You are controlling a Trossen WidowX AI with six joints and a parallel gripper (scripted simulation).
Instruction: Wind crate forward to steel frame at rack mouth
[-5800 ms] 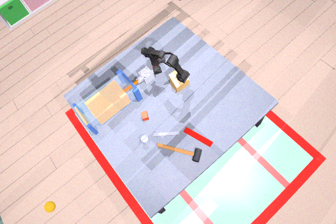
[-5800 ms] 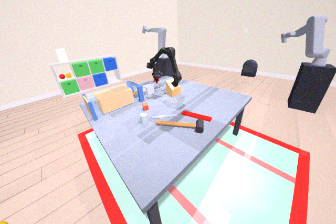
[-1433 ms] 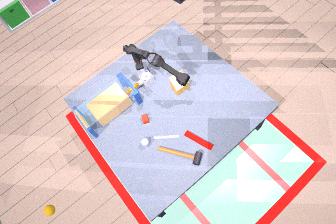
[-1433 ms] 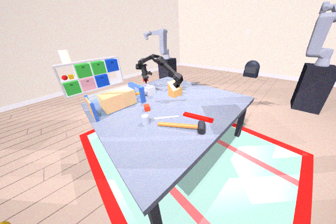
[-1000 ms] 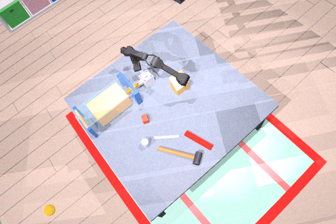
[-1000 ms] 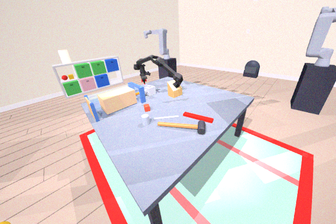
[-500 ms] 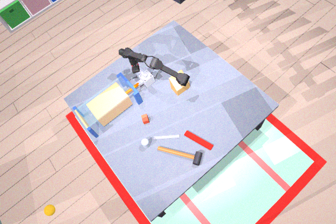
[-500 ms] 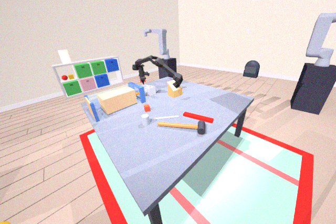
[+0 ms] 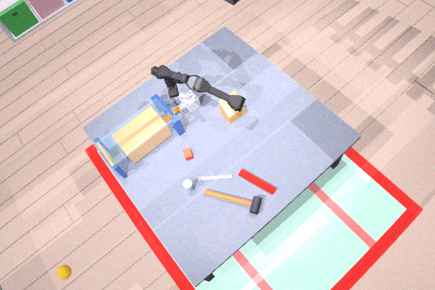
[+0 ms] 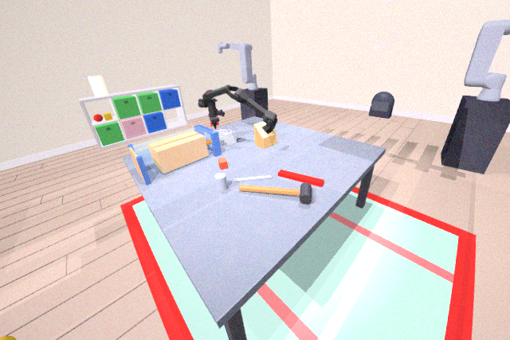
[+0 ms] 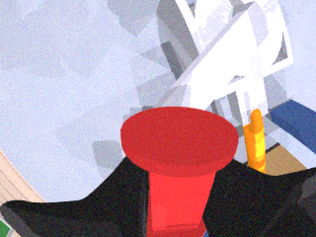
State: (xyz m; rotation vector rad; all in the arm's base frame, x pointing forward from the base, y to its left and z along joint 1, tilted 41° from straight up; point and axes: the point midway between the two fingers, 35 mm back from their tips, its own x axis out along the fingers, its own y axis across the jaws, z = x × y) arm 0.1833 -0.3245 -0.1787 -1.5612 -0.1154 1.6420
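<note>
The tan crate (image 9: 142, 135) (image 10: 178, 151) sits flat inside the clear-panelled cubby, a small gap behind the blue frame (image 9: 177, 125) (image 10: 216, 145) at its mouth. An orange strap piece (image 9: 177, 110) (image 11: 255, 143) runs from the crate through the frame to the white winch (image 9: 189, 101) (image 10: 227, 136). My gripper (image 9: 172, 94) (image 10: 213, 125) (image 11: 164, 142) is shut on the red knob (image 11: 179, 140) of the winch handle, beside the winch. The white crank arm (image 11: 212, 71) reaches from the knob over the winch. The square key's seating is hidden.
A wooden block (image 9: 230, 115) (image 10: 263, 139) stands by the arm's base. Toward the front lie an orange-red block (image 9: 188, 153), a white cylinder (image 9: 187, 183), a white bar (image 9: 215, 177), a red bar (image 9: 257, 181) and a mallet (image 9: 228, 197).
</note>
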